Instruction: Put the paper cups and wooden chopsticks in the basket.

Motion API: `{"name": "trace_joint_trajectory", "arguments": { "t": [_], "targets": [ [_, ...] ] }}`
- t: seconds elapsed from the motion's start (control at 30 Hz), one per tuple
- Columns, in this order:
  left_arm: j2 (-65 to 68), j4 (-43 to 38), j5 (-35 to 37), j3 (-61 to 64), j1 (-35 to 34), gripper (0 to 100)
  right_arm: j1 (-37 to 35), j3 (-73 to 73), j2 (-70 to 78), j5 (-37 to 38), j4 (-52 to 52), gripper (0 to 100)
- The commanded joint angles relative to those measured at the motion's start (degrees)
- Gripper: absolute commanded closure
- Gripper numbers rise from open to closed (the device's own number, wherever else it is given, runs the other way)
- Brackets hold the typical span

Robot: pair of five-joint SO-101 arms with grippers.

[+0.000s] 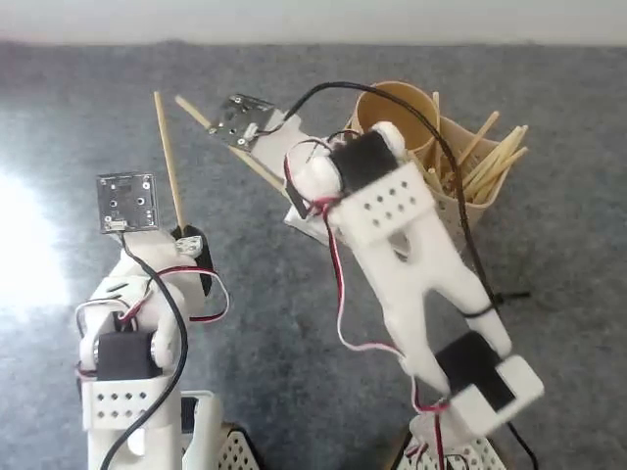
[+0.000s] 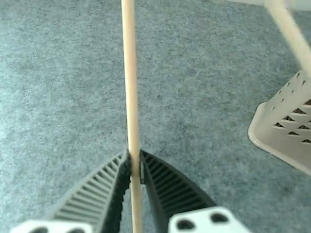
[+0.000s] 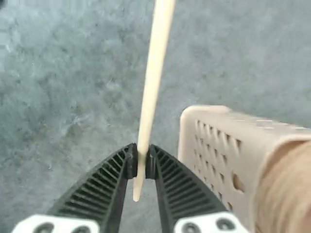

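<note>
One wooden chopstick (image 2: 129, 73) is held nearly upright over the left half of the table (image 1: 549, 78), clamped near its lower end between the closed fingers of the left gripper (image 2: 135, 158). The low grip appears to be chosen so that most of the stick's length is left free to be tipped into a container. A second chopstick (image 3: 154, 73) is pinched close to one end by the right gripper (image 3: 141, 149), whose fingers are likewise closed on it. It is slanted outward just beside the wall of the basket (image 3: 218, 141), presumably so that it can be swung over the rim. The basket, pale and perforated, is set towards the far right of the table and is largely covered in the high view by the right arm stretched across it. A stack of paper cups (image 1: 397, 108) is seen behind that arm, with a bundle of chopsticks (image 1: 490, 157) fanning out beside it, nearer the right edge. The cups are inside the basket.
</note>
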Motion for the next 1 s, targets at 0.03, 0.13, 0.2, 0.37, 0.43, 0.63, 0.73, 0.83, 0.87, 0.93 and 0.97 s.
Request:
{"name": "trace_joint_trajectory", "arguments": {
  "t": [0.03, 0.13, 0.2, 0.37, 0.43, 0.63, 0.73, 0.83, 0.87, 0.93, 0.97],
  "targets": [
    [-0.8, 0.0, 0.9, -1.7, -0.1, 99, -0.3, -2.9, -7.3, 1.3, 0.3, 99.1],
    [-0.8, -0.1, 0.9, -1.7, 0.0, 99, -0.2, -5.1, -10.8, 1.8, 0.3, 99.1],
    [-0.8, -0.2, 0.9, -1.8, 0.0, 99, 1.7, -8.2, -13.5, 1.8, 0.4, 99.1],
    [-0.8, -4.0, 0.7, -1.6, 0.1, 99, 15.4, -11.2, -20.1, 1.5, -0.2, 99.1],
    [-0.8, -6.2, 0.8, -1.6, 0.4, 99, 20.8, -11.1, -21.9, 0.1, -0.5, 99.1],
    [-0.8, -13.8, 2.3, -1.6, 8.6, 99, 30.3, -10.4, -24.4, -6.9, -2.1, 99.1],
    [-0.8, -18.7, 3.9, -2.0, 14.9, 99, 31.4, -4.5, -25.0, -8.2, -6.6, 99.1],
    [-0.7, -26.7, 4.1, -2.1, 19.6, 99, 31.0, 6.2, -26.4, -8.1, -15.7, 99.1],
    [-0.6, -29.6, 4.1, -2.1, 20.7, 99, 31.0, 10.0, -27.6, -8.2, -18.9, 99.1],
    [-0.4, -35.4, 4.2, -2.1, 22.4, 99, 31.0, 18.5, -30.7, -8.3, -25.4, 99.1],
    [-0.4, -38.0, 4.2, -2.0, 23.6, 99, 31.0, 22.9, -32.7, -8.3, -28.4, 99.1]
  ]
}}
